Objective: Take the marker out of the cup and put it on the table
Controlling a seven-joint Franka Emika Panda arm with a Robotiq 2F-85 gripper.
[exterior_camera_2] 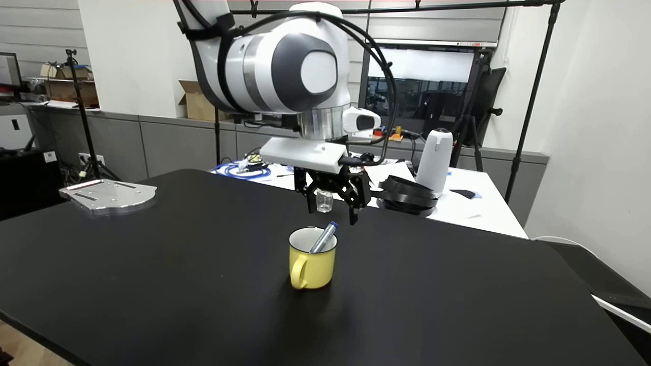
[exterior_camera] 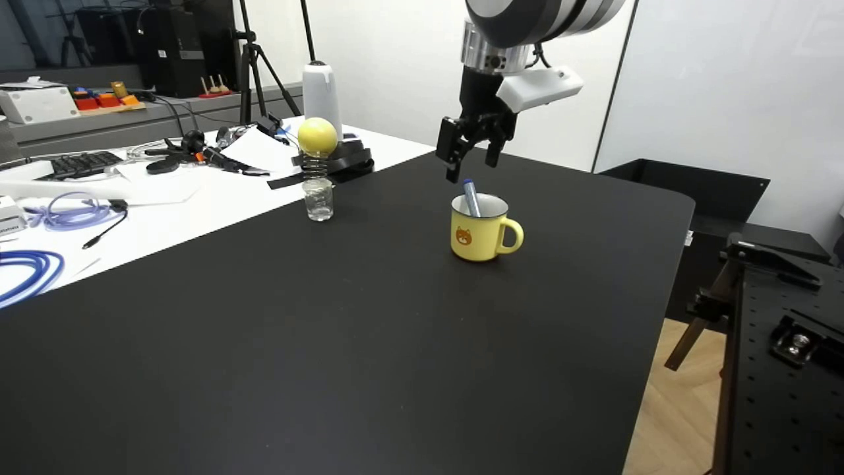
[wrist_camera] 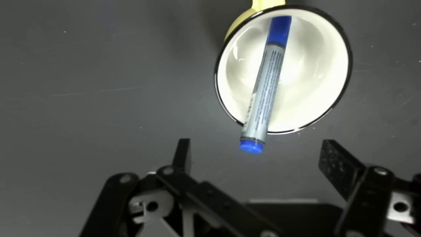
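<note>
The yellow cup stands upright on the black table, also seen in an exterior view and from above in the wrist view. The grey-blue marker leans inside it, its blue end sticking out over the rim; it shows in both exterior views. My gripper is open and empty. In both exterior views it hangs above the cup, apart from it. In the wrist view the marker's blue end appears between the two fingertips, but below them.
A clear glass jar with a spring and yellow ball stands near the cluttered white table. A flat metal plate lies at the table's edge. A black ring-like thing and a white cylinder stand behind the arm.
</note>
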